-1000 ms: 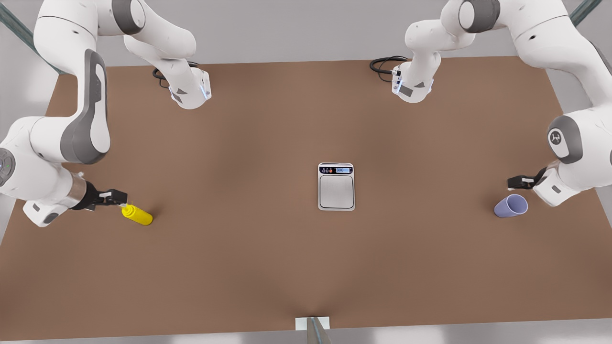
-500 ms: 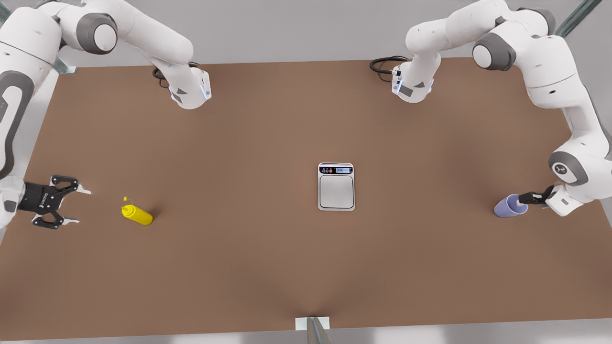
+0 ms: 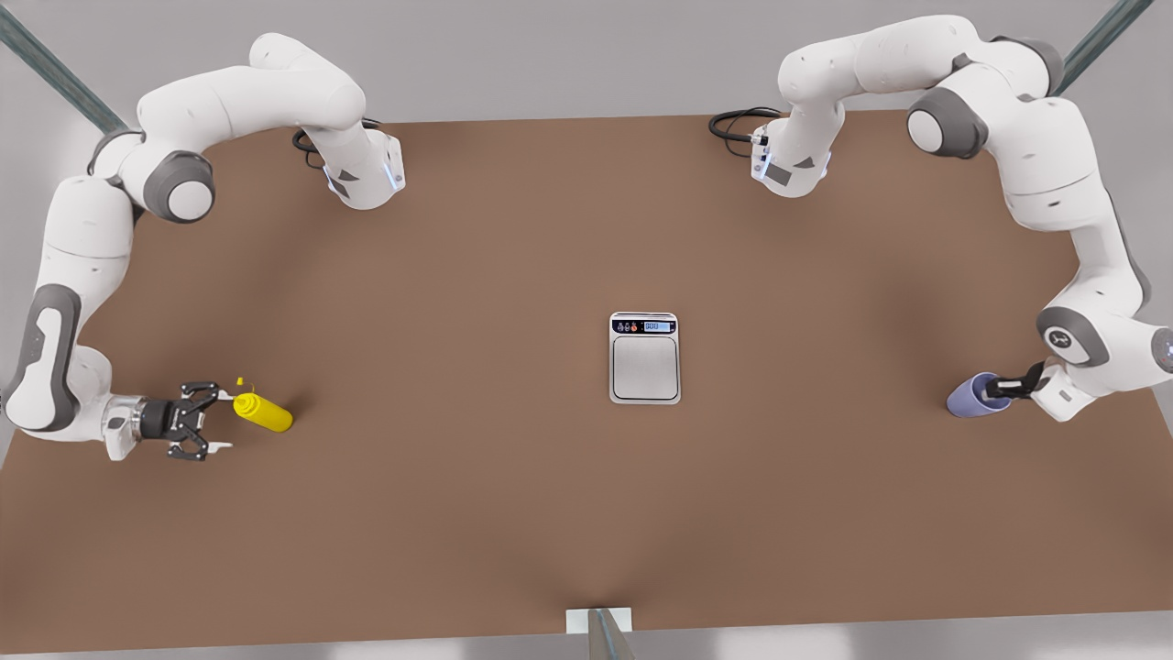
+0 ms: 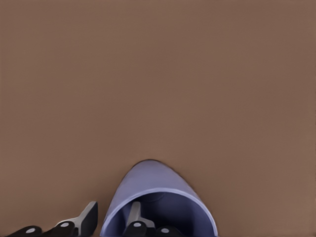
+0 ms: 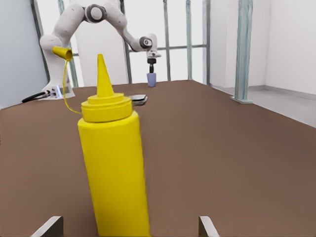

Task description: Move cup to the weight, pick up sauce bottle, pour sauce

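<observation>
1. Left gripper (image 3: 992,391) at the cup's (image 3: 970,397) mouth, far to the front view's right of the weight (image 3: 645,357); one finger (image 4: 134,217) inside the rim, the other outside, straddling the wall with a gap showing.
2. Right gripper (image 3: 220,423) far to the front view's left of the weight, fingers spread wide, just short of the sauce bottle (image 3: 263,412).
3. Sauce bottle upright on the brown table (image 3: 458,513); its tethered cap (image 5: 62,52) hangs off the nozzle.
</observation>
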Robot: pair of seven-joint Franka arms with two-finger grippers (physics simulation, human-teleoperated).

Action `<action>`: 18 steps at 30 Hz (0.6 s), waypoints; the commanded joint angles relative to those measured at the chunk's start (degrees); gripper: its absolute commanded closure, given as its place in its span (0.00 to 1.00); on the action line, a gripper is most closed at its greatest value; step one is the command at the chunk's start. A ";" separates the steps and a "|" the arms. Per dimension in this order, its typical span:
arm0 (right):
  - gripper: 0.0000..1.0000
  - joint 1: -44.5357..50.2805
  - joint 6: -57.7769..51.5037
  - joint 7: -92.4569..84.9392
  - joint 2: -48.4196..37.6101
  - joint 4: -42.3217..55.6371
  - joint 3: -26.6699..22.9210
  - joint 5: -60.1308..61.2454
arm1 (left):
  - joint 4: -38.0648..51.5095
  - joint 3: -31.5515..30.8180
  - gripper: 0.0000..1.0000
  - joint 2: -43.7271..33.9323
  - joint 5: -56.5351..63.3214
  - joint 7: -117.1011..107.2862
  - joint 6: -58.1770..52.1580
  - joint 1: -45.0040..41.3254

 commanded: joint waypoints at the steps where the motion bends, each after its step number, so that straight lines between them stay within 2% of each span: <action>1: 0.00 -0.01 -0.47 -0.01 0.00 -0.09 0.13 0.10 | 0.00 0.00 0.79 0.00 -0.70 -0.04 0.00 0.00; 9: 0.00 0.07 -0.83 -5.28 2.19 -2.29 0.04 2.47 | 0.88 -0.61 0.79 -0.53 -1.05 -2.49 -1.23 -2.10; 11: 0.00 0.07 -1.00 -5.98 2.19 -3.16 0.04 2.47 | 1.58 -0.61 0.79 -3.43 -1.05 -6.10 -4.22 -5.18; 14: 0.00 0.16 -1.18 -6.42 2.19 -3.25 0.13 2.64 | 1.67 -0.53 0.79 -8.09 -0.87 -20.94 -7.56 -15.37; 18: 0.00 0.16 -5.04 -5.98 1.58 -3.16 1.54 3.08 | 4.04 -0.61 0.79 -8.44 -0.96 -39.93 -9.84 -30.49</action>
